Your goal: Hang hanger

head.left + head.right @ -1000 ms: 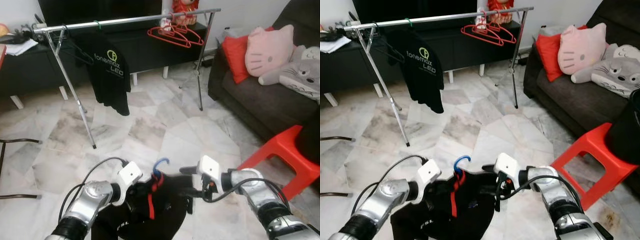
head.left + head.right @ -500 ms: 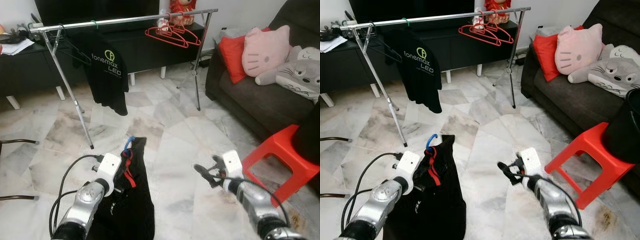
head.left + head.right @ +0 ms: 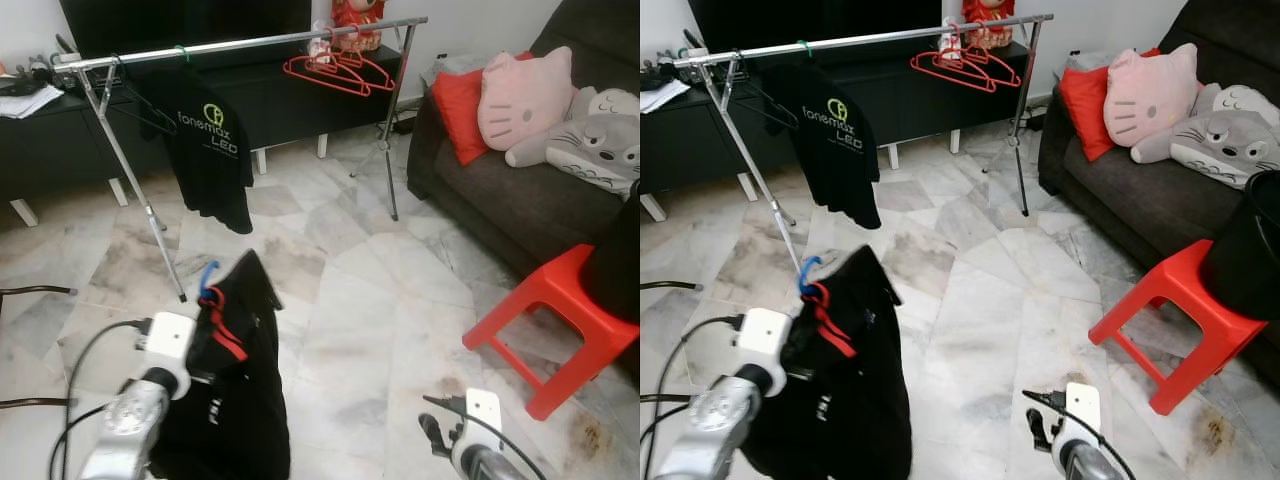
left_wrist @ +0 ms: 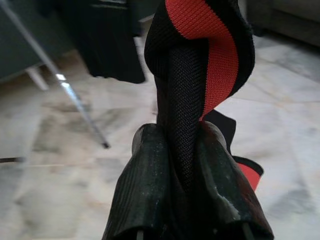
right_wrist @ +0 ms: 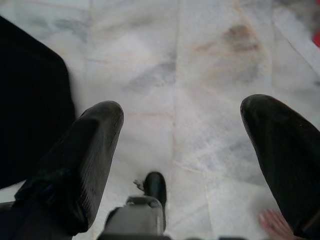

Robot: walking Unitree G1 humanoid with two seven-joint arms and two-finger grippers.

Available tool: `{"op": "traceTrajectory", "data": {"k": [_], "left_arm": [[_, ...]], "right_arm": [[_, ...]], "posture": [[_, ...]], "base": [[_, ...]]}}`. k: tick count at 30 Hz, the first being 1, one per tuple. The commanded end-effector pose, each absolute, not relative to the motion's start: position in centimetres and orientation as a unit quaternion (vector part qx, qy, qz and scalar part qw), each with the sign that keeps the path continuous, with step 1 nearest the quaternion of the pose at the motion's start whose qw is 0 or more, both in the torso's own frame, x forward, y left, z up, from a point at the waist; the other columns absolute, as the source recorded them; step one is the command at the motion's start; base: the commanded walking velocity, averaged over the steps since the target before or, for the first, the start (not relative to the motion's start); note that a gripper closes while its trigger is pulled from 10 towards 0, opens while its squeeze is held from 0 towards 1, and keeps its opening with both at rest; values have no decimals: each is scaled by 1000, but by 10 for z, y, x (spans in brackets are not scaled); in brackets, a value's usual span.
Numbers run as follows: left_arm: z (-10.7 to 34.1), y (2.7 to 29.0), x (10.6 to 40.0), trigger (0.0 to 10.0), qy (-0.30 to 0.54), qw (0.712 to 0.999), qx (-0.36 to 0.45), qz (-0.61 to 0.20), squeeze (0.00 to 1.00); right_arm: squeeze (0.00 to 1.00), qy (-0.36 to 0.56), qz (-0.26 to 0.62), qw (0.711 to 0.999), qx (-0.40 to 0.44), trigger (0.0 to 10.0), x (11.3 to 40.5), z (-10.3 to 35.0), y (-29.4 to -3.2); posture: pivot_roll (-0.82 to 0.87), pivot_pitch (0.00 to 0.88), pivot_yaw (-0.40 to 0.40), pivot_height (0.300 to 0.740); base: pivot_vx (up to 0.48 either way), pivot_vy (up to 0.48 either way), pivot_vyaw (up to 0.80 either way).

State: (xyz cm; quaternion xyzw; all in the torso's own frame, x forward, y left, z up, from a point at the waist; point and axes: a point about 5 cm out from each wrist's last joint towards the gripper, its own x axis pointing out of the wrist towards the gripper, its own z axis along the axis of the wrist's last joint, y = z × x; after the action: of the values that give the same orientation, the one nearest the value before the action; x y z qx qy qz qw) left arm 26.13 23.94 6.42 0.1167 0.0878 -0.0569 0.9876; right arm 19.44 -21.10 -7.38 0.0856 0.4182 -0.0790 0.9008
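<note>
Far to the left, a black low cabinet (image 3: 40,140) runs along the wall with papers on top. In front of it stands a silver metal clothes rail (image 3: 250,40) on splayed legs. A black T-shirt with green and white lettering (image 3: 213,160) hangs near the rail's left end, with an empty black hanger (image 3: 145,108) just beside it.

Low on the left, the robot's left gripper (image 4: 182,165) is clenched on a black garment with a red stripe (image 3: 232,390). The cloth is bunched between its two fingers (image 4: 145,200) and the rest drapes down toward the floor. A blue plastic hanger hook (image 3: 207,277) pokes out of the top of that garment, just above the wrist, well short of the rail and lower than it.

Further right along the rail, a cluster of red wire hangers (image 3: 335,70) hangs near its far end. The pale marble tile floor (image 3: 380,300) spreads across the middle.

Low on the right, the right gripper (image 5: 182,150) hangs over the tiles with its fingers (image 5: 85,160) spread wide and nothing between them. Beyond it stands a red plastic stool (image 3: 560,330), and behind that a dark grey sofa (image 3: 520,210) carries a red cushion (image 3: 455,100), a pink cat-face pillow (image 3: 525,95) and a grey plush toy (image 3: 590,135).
</note>
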Motion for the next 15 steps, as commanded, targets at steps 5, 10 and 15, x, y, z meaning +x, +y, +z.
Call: {"op": "traceTrajectory", "data": {"k": [5, 10, 15], "left_arm": [[81, 248, 259, 10000, 62, 985, 149, -61, 0], [78, 246, 252, 10000, 67, 987, 140, -49, 0], [71, 231, 242, 10000, 72, 993, 93, -32, 0]], "right_arm": [[0, 419, -122, 893, 107, 10000, 186, -78, -212], [0, 424, -128, 890, 108, 10000, 187, -78, -211], [0, 428, -132, 887, 110, 10000, 180, -81, -214]], "posture": [[-21, 0, -14, 740], [-41, 0, -9, 740], [-41, 0, -21, 740]], "base": [[0, 0, 0], [0, 0, 0], [0, 0, 0]]}}
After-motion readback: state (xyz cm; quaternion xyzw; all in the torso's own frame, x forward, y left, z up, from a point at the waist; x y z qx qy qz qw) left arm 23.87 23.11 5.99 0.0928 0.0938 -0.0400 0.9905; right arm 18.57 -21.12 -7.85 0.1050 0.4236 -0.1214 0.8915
